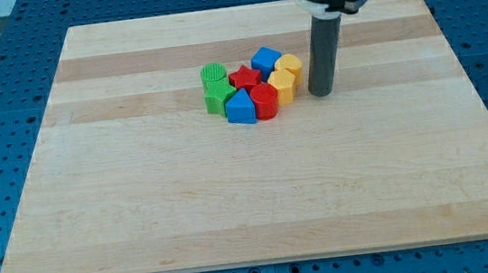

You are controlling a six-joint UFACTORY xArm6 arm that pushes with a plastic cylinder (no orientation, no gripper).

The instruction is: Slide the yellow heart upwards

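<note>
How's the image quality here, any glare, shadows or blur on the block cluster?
Camera view: even, diffuse light on the wooden board, no glare spots. Soft short shadows under the block cluster and beside my tip, which stands just right of the yellow heart. Blocks are sharp enough to tell colours; the arm's upper part is cropped at the top edge.

All the blocks sat packed in one cluster on the desk, nearer its top edge than its bottom, slightly left of centre. My tip stood just beside the cluster's right side, close to the yellow heart and the yellow block below it. The blue block touched the heart on its left, with the red star further in. The red block, blue block with a peaked top and two green blocks closed off the cluster's bottom and left. Bare wood lay between the heart and the top edge, and wide room ran toward every corner.
</note>
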